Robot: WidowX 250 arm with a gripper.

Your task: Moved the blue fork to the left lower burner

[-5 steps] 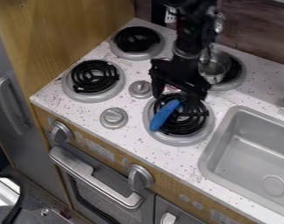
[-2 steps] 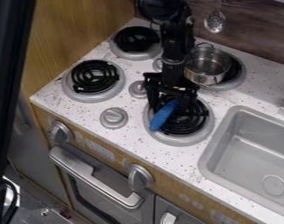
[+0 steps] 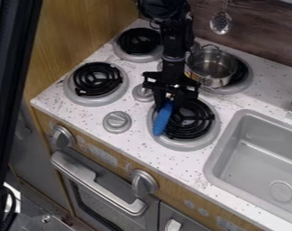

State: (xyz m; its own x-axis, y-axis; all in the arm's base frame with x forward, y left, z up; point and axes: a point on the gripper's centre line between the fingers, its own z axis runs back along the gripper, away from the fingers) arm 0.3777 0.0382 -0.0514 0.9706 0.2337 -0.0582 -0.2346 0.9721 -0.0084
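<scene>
The black gripper [image 3: 169, 102] hangs over the upper left part of the lower right burner [image 3: 188, 142]. Its fingers are shut on the blue fork [image 3: 163, 119] near the upper end of the handle. The handle slants down and slightly left across the burner's left side; the fork's other end is hidden by the gripper. Left of it, beyond a knob, sits the left lower burner [image 3: 97, 100], with bare black coils.
A metal pot [image 3: 212, 67] stands on the upper right burner, just right of the arm. Behind the left lower burner lies the upper left burner [image 3: 140, 57]. Knobs [image 3: 117, 122] rise between the burners, and a sink [image 3: 262, 158] is at the right.
The gripper has come down and left over the fork, and its fingers have closed together. The blue handle has shifted slightly left and turned more upright. The arm no longer covers the pot.
</scene>
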